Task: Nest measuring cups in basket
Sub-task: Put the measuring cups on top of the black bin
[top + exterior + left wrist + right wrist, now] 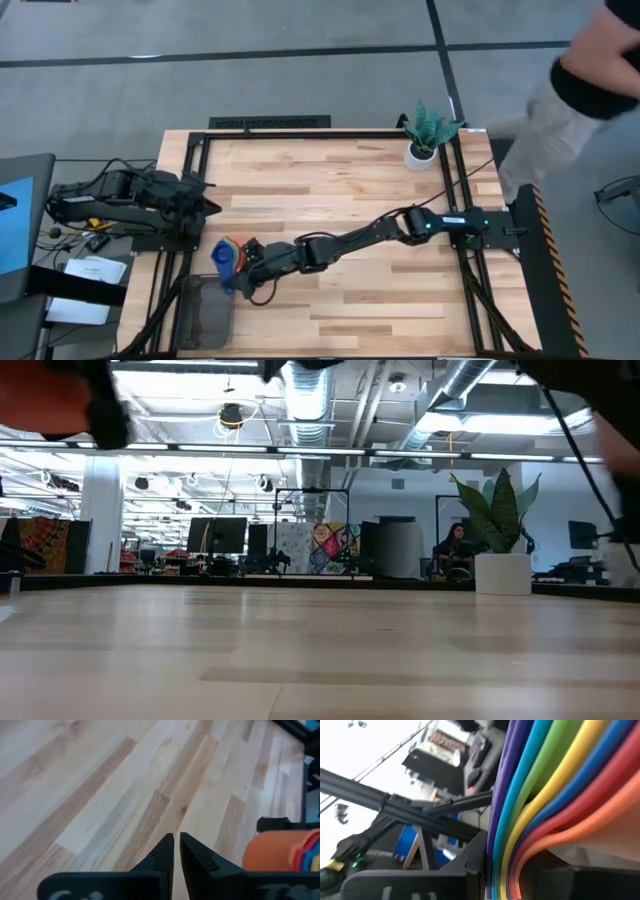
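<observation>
The left arm is folded at the left edge of the desk (330, 200), outside the black frame rail. The left gripper (205, 203) points in over the desk and holds nothing. In the left wrist view its fingers (164, 851) stand close together with only a narrow slit between them, over bare wood.

The basket (205, 310), dark grey with smooth walls, sits at the near left corner of the desk. Its inside shows dark in the high view, with no cup visible in it.

Just beyond the basket, the measuring cups (226, 256) are held as one nested stack above the desk. The dark blue one faces outward, and orange and green rims show behind it. The left wrist view catches the orange cup of the stack at the edge of its picture.

The right arm reaches from its base at the right edge diagonally across the desk. The right gripper (247, 263) is clamped on the stack. The right wrist view shows the nested handles in purple, blue, green, yellow, red and orange, pressed against one dark finger (476, 855).

A white plant pot (420, 154) with a green plant stands at the far right corner. A person (570, 90) is beside the desk beyond that corner.
</observation>
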`<state>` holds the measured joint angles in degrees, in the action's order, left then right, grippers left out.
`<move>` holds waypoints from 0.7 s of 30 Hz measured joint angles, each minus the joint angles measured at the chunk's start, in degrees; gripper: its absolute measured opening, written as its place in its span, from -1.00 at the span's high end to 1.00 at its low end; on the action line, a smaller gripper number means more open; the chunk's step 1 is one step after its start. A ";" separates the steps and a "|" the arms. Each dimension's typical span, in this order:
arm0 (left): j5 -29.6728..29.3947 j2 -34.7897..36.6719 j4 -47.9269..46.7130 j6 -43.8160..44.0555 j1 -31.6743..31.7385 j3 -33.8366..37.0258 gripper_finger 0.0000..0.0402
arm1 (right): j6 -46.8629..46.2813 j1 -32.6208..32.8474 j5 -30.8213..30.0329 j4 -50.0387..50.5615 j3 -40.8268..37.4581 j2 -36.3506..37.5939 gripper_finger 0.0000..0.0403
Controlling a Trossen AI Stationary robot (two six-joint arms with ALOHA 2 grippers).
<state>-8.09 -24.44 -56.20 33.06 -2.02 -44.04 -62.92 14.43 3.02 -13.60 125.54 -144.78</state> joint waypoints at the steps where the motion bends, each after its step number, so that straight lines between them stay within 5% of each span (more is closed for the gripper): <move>1: 0.56 0.26 0.02 -0.44 0.00 0.19 0.91 | 0.08 -0.01 1.13 -0.17 1.18 -1.07 0.59; 9: 7.90 1.65 0.41 -4.28 -0.02 0.36 0.91 | -0.08 -0.57 11.69 -0.17 7.14 -6.73 0.59; 21: 6.32 1.67 9.72 -4.77 -0.02 6.00 0.91 | 4.80 -1.08 22.87 3.09 7.14 -7.51 0.59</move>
<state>-1.76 -22.77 -46.48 28.29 -2.04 -38.04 -58.12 13.34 25.89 -10.51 132.68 -152.29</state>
